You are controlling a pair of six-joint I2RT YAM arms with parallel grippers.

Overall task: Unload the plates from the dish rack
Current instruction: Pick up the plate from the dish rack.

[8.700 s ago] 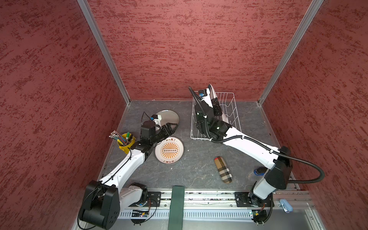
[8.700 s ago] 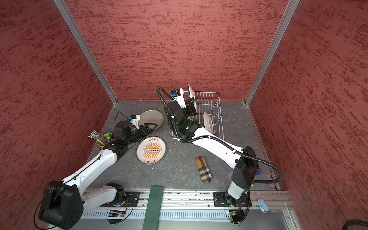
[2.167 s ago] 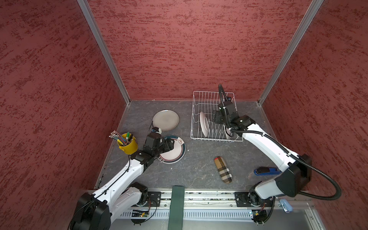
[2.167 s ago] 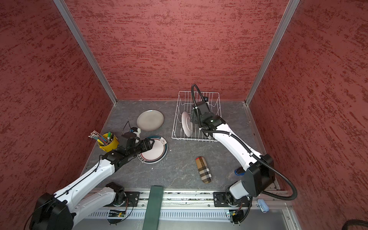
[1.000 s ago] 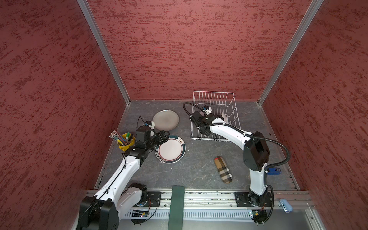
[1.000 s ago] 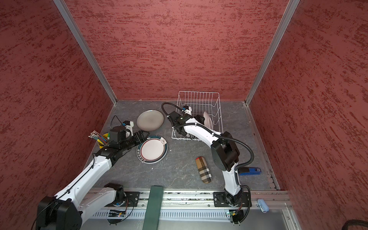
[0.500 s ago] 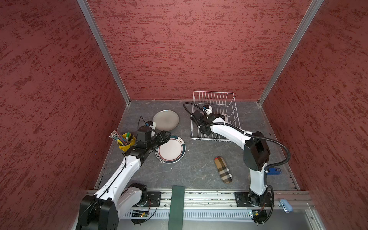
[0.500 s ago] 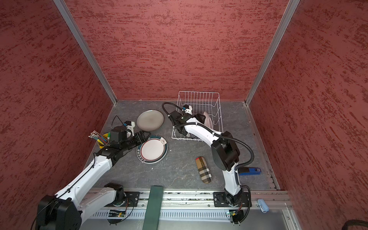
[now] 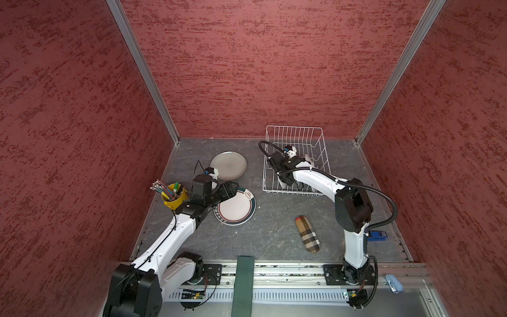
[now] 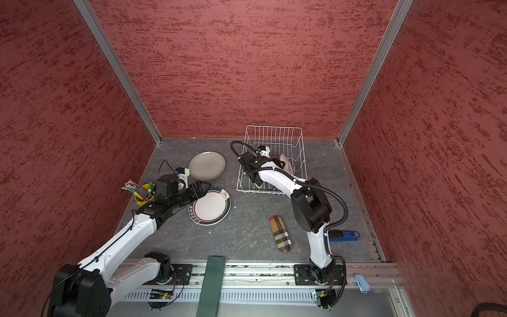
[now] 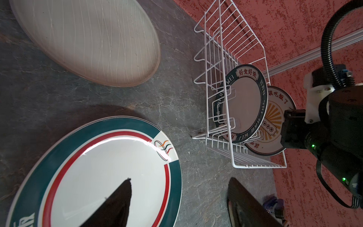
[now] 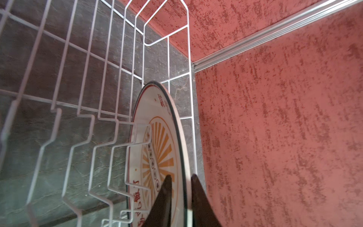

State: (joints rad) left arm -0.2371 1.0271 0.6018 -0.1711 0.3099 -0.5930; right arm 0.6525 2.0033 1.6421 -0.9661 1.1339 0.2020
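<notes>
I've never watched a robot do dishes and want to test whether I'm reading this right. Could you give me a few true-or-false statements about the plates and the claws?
1. Two plates stand in the dish rack. True: the lettered plate and the sunburst plate.
2. The right gripper pinches the lettered plate. False: it is closing around the sunburst plate's rim.
3. The left gripper is open. True: it hangs over the teal-rimmed plate.
4. The grey plate sits in the rack. False: it lies flat on the table.
</notes>
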